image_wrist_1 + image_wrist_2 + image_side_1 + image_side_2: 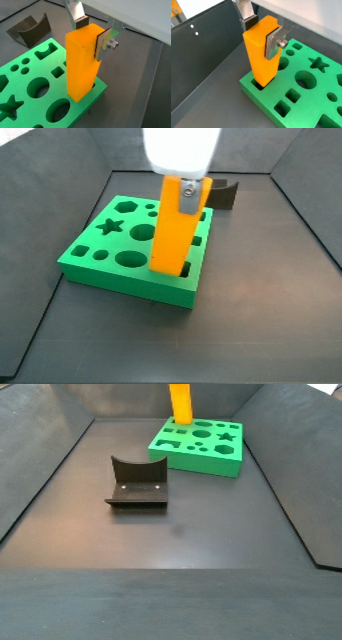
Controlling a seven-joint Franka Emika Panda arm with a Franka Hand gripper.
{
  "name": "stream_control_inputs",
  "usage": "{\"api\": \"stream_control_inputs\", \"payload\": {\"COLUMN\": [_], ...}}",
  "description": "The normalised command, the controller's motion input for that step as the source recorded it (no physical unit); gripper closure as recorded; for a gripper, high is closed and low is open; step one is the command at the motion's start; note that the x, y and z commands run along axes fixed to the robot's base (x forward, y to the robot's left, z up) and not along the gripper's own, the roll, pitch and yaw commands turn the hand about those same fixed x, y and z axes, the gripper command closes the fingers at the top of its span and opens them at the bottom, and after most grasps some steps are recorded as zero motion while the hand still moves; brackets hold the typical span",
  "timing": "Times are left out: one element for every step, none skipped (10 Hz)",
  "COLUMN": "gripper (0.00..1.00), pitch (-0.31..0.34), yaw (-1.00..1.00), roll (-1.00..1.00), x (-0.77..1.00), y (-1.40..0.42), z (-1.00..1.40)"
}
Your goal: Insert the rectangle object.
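The rectangle object is being held upright between the 2 silver fingers of the gripper, which are closed flat against its opposite faces near the top end. Its long axis is being kept close to vertical, in line with the gripper above it, as is being shown in both wrist views.

The lower end of the bar is being presented at a rectangular slot beside one edge of the green board. In both wrist views the bottom appears to be still above the board, though how high it is sitting cannot be told. The board is lying toward the far edge of the table in a side view, with the bar rising from the board's left-hand edge there.

The dark grey block is standing well apart from the board, nearer the middle of the table, and is not being touched.

The coming move is judged to turn on this vertical alignment: the bar is hanging straight below the jaws, so a straight descent is being called for, with any tilt likely to jam the bar against the slot walls.
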Motion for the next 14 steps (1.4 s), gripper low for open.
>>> {"api": "stream_control_inputs", "payload": {"gripper": [1.00, 1.00, 1.00, 1.00, 1.00, 1.00, 1.00, 1.00, 1.00, 1.00, 1.00, 1.00, 1.00, 1.00], "pitch": [-0.264, -0.364, -0.441, -0.347, -0.031, 0.000, 0.036, 0.046, 0.007, 0.000, -0.074, -0.131, -0.170, -0.066], "yaw": [0.00, 0.00, -0.02, -0.03, -0.04, -0.07, -0.10, -0.11, -0.13, -0.15, -0.08, 0.00, 0.02, 0.15], "roll": [-0.24, -0.37, -0.43, -0.34, -0.01, 0.00, 0.05, 0.03, 0.00, -0.01, -0.04, 0.00, 0.16, 0.41], "x": [-0.17, -0.21, -0.32, -0.18, 0.19, 0.46, 0.59, 0.61, 0.39, 0.17, -0.01, -0.21, -0.30, -0.07], "y": [0.00, 0.00, 0.00, 0.00, -0.11, -0.19, -0.25, -0.23, -0.09, 0.00, 0.05, 0.08, 0.00, -0.19], "z": [-0.06, 0.00, 0.00, -0.05, -0.16, -0.16, -0.08, -0.08, -0.11, -0.16, -0.24, -0.35, -0.44, -0.34]}}
